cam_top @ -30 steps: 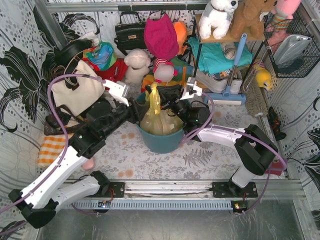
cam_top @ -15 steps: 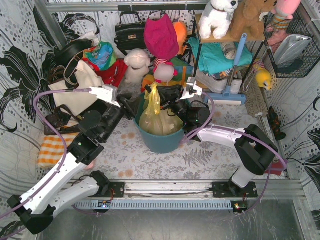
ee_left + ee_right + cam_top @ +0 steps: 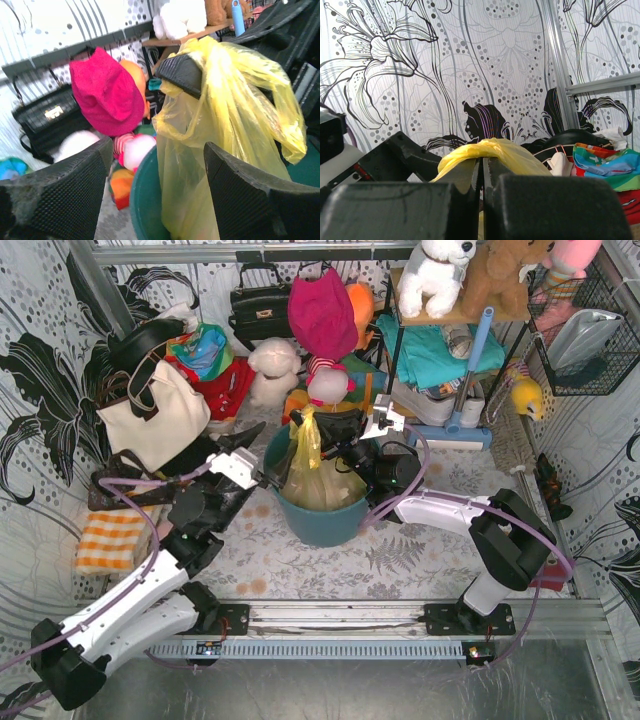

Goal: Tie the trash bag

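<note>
While the right gripper [image 3: 322, 443] keeps its fingers [image 3: 462, 175] pressed together on a fold of yellow plastic, the trash bag [image 3: 318, 480] lies just at its 6 o'clock in the top view. The pinched part is the bag's handle strip [image 3: 308, 432], which drapes over the closed fingertips in the right wrist view.

The left gripper [image 3: 257, 460] is spread wide and holds nothing. It sits at the bag's 9 o'clock, just beside the rim of the teal bin [image 3: 320, 525]. In the left wrist view the bag [image 3: 225, 130] shows beyond and between its two parted fingers [image 3: 60, 195], not touching either.

The bag's bulging body sits inside the bin, which stands on the patterned table [image 3: 400, 560]. A cream tote bag [image 3: 160, 425] stands well apart at the bin's 10 o'clock; its contents cannot be seen.

The bag's long axis is upright, with the body low in the bin and the gathered strip pulled up above the rim, pointing toward 12 o'clock in the top view.
</note>
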You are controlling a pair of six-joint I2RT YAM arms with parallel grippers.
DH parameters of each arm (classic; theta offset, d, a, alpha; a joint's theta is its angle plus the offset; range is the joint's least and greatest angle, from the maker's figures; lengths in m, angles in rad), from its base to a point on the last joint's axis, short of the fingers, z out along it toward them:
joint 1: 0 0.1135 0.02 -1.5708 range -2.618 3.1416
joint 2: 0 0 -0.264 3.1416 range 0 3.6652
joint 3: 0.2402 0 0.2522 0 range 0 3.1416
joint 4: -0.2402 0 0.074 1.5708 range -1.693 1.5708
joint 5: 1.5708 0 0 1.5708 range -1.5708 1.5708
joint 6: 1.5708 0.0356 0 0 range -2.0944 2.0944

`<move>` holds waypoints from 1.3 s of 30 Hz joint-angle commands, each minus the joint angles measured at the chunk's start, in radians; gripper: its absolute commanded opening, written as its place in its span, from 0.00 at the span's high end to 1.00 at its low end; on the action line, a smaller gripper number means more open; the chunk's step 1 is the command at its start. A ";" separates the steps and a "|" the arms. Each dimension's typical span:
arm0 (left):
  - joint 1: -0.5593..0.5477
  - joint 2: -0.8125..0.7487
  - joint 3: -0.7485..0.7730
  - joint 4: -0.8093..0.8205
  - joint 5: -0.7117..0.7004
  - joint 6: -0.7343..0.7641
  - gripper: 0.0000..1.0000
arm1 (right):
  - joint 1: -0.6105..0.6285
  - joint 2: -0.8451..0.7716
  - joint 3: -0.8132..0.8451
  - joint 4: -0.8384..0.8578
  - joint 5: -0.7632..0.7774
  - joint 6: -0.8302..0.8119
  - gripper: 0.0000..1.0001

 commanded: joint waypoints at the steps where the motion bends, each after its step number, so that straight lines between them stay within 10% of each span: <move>1: -0.001 -0.026 -0.032 0.197 0.073 0.190 0.18 | 0.005 -0.004 0.020 0.090 -0.007 0.010 1.00; 17: -0.002 0.089 -0.007 0.339 0.067 0.341 0.28 | 0.013 -0.010 0.020 0.088 -0.009 0.015 1.00; 29: -0.002 0.116 0.009 0.397 0.067 0.365 0.60 | 0.020 -0.010 0.017 0.083 -0.009 0.009 1.00; 39: -0.002 0.130 0.007 0.380 0.145 0.354 0.62 | 0.024 -0.011 0.018 0.085 -0.004 0.001 1.00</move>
